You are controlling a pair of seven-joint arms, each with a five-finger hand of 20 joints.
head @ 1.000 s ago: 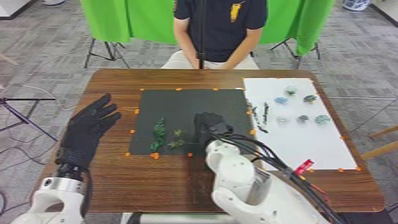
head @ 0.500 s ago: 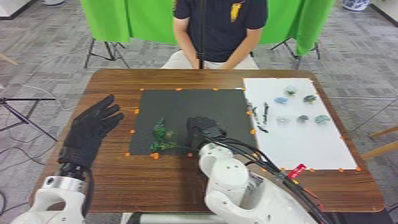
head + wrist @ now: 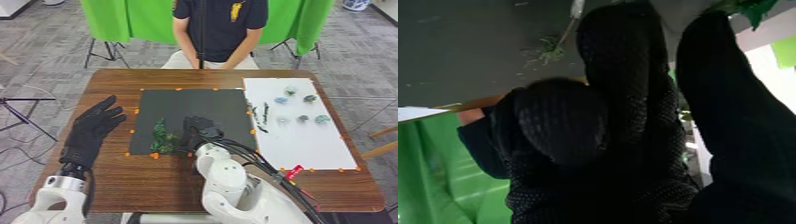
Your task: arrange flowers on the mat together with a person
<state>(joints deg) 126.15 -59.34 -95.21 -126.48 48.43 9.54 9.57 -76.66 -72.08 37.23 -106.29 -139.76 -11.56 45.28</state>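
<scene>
On the left part of the black mat [image 3: 178,102] lies a tall green sprig [image 3: 160,131], and a bushier green sprig [image 3: 167,146] is close beside its lower end. My right hand [image 3: 197,125] is low over the mat, just right of these sprigs. In the right wrist view, my right hand [image 3: 624,75] has curled fingers, with a green leaf [image 3: 756,11] by one tip; a small pale-stemmed sprig [image 3: 551,51] lies apart from them. My left hand [image 3: 93,127] is open over the table's left side, off the mat.
A white sheet [image 3: 306,145] at the right bears several small pale flower heads [image 3: 281,100] and thin dark stems [image 3: 265,115]. Orange tape bits mark both edges. Across the brown table [image 3: 115,190], a person sits with both hands in the lap.
My right hand has moved left across the mat. The bushier sprig has shifted left, closer to the tall sprig. My left hand has barely moved.
</scene>
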